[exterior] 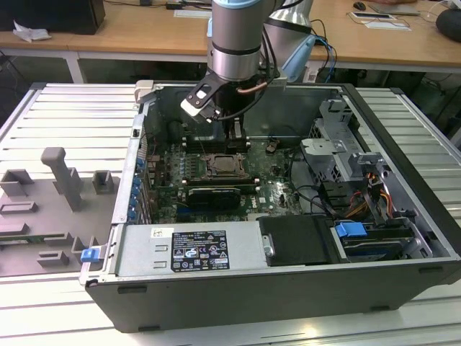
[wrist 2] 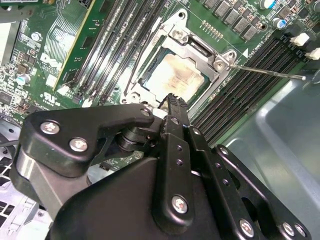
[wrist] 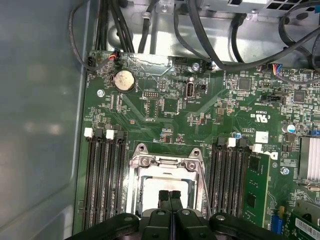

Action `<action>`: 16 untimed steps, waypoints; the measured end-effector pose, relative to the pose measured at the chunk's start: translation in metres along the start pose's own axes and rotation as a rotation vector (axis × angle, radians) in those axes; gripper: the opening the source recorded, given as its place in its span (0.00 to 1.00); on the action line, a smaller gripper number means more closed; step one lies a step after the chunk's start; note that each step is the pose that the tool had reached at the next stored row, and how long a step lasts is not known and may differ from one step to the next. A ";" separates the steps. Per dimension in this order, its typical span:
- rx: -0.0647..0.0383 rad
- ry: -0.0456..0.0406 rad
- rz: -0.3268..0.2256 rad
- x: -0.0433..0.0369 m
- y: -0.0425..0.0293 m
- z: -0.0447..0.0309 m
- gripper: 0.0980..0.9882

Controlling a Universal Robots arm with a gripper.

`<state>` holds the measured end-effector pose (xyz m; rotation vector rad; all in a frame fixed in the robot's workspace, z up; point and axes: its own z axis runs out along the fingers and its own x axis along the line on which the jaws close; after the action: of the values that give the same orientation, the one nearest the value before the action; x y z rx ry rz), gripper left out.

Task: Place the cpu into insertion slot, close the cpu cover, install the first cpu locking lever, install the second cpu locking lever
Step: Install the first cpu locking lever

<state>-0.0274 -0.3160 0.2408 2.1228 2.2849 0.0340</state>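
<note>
In both wrist views the cpu (wrist 2: 172,75) (wrist: 161,186) lies flat in the insertion slot (wrist 2: 150,95), its pale metal top showing through the square opening of the cpu cover (wrist 2: 197,47) (wrist: 165,161). The cover lies down over it. A thin metal locking lever (wrist 2: 267,73) sticks out from one corner of the socket, across the black memory slots. My gripper (wrist 2: 172,99) (wrist: 170,195) hangs just above the socket's edge, fingers pressed together and holding nothing. In the exterior view the gripper (exterior: 235,134) is inside the open case, just behind the socket (exterior: 225,166).
Long black memory slots (wrist: 102,175) (wrist: 230,175) flank the socket on both sides. The grey case wall (wrist: 40,115) stands close by. Black cables (wrist: 200,35) run along the board's edge. In the exterior view, drive cages (exterior: 346,155) and a power supply (exterior: 194,249) fill the case's right and front.
</note>
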 end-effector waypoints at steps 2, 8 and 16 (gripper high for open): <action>0.000 0.0001 0.000 0.0000 0.0000 -0.0006 0.01; 0.000 0.0000 0.000 0.0000 0.0001 -0.0023 0.01; 0.000 -0.0001 0.000 0.0000 0.0001 -0.0047 0.01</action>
<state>-0.0275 -0.3160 0.2455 2.1229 2.2848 0.0338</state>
